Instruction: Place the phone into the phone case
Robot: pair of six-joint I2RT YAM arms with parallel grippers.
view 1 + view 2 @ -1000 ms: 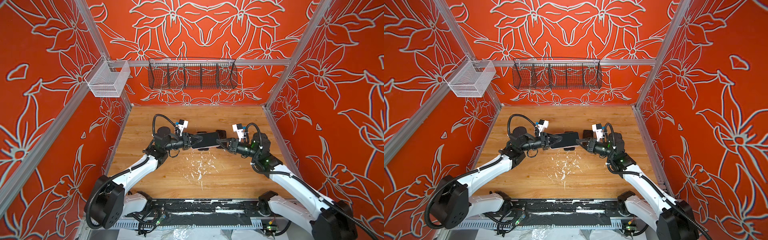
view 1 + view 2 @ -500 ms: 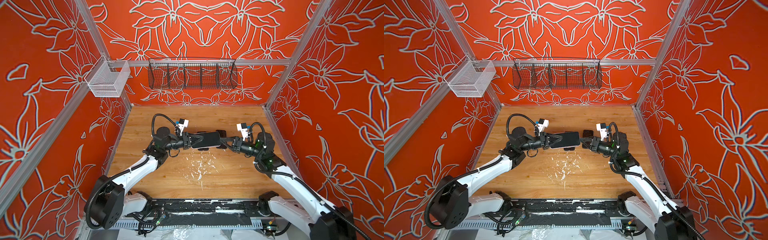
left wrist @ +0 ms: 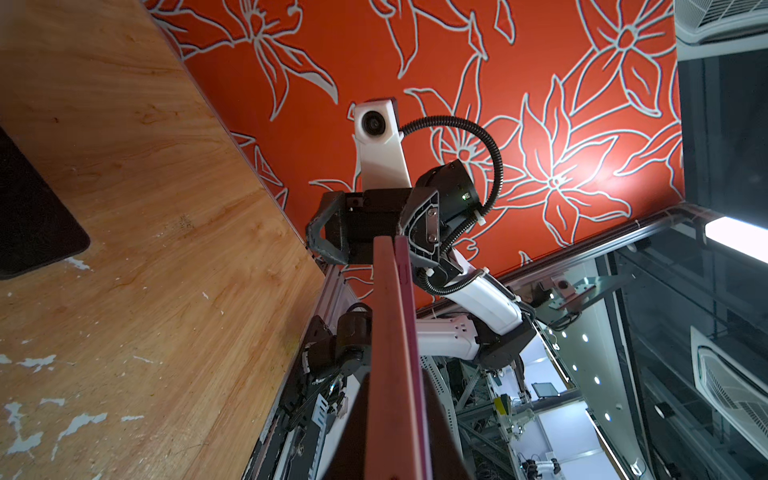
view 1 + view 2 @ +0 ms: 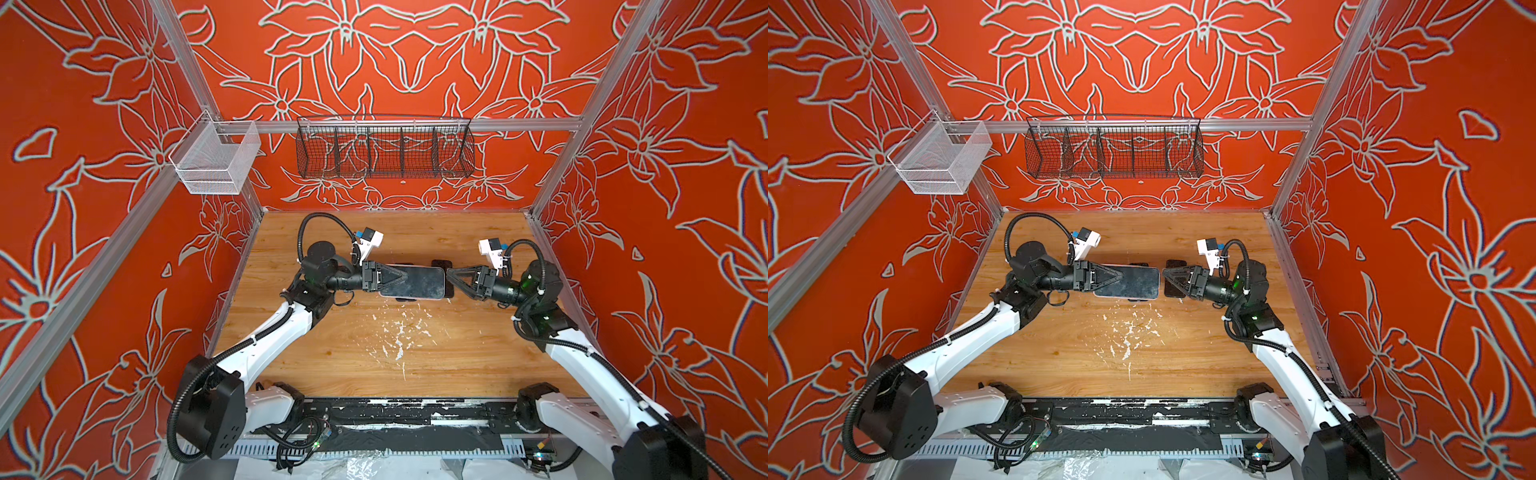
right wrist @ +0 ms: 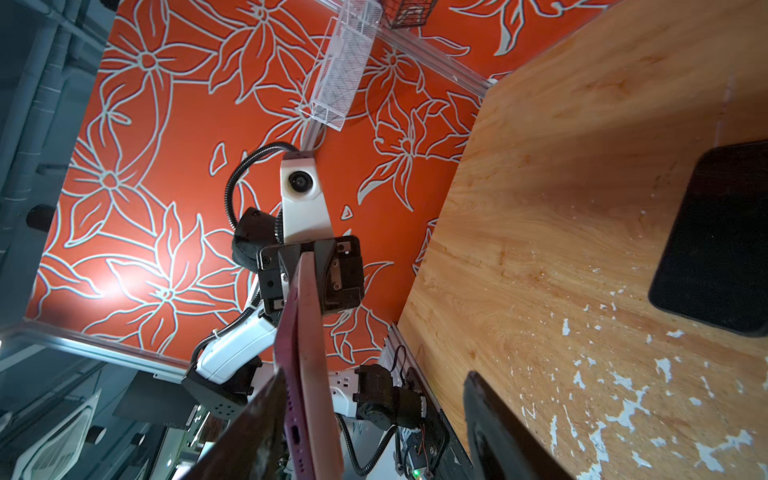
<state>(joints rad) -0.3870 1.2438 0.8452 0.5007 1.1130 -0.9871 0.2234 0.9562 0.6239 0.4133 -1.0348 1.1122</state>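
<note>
The left gripper (image 4: 401, 276) pinches a pink-edged phone (image 4: 424, 282), with the case against it, by one short end, fingers (image 3: 353, 436) pressed flat on both faces, and holds it level and screen-up above the wooden table (image 4: 374, 353). Opposite, the right gripper (image 4: 451, 276) meets the phone's free end with its fingers (image 5: 498, 436) spread wide. In the right wrist view that end sits close beside one finger and well apart from the other; whether it touches the near one cannot be told.

A black object lies flat on the table below, partly hidden in both top views under the phone's free end and the right gripper, its corner showing just beyond them (image 4: 1177, 264). Phone and case are together in the left gripper, one against the other.

The two arms reach in from either side and meet near the table's middle, leaving bare wood in front and behind. White scuffs (image 4: 399, 332) mark the boards nearer the arm bases. A black wire basket (image 4: 384, 149) hangs on the back wall and a white mesh basket (image 4: 214, 160) in the left corner, both high and well clear of the arms.
</note>
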